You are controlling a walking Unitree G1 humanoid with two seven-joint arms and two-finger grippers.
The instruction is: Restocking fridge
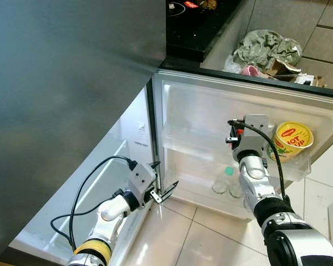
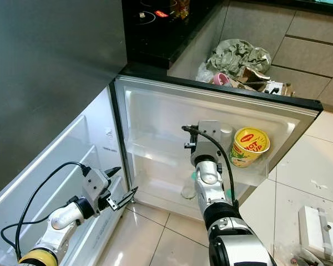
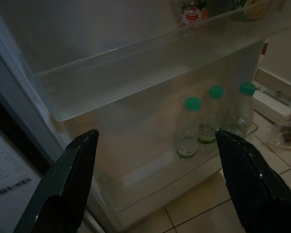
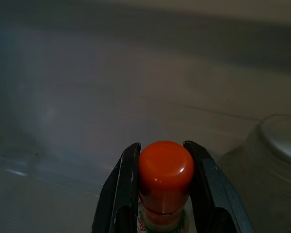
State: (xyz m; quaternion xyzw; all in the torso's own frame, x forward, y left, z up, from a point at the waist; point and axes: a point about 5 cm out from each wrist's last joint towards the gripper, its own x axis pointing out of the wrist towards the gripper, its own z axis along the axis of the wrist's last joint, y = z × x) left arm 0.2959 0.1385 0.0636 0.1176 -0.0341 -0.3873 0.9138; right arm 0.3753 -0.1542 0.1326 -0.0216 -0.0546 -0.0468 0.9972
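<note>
Red-capped bottle (image 4: pixel 165 170) sits between the two black fingers of the right gripper (image 4: pixel 164 194), which is closed on it just below the cap, so the bottle's long axis runs across the fingers and its cap points up. In the head views the right arm reaches up to the upper door shelf (image 1: pixel 194 145), and its wrist is just beside the yellow noodle cup (image 1: pixel 291 141) that stands at the right end of this shelf. The relation that matters for the coming move is that the held bottle is already on the shelf, behind its rail; probably the bottle only needs to be let go, to the left of the cup, without touching it. The left gripper (image 1: pixel 165 191) is lower, near the hinge edge of the door, with its fingers spread wide and holding nothing. Its wrist view looks at the lower door shelf (image 3: pixel 184 179), where three clear bottles with green caps (image 3: pixel 211 119) stand close together. The right arm is clearly the nearer one to the upper shelf. On the bench behind the door lies a crumpled bag (image 1: pixel 266 47).
</note>
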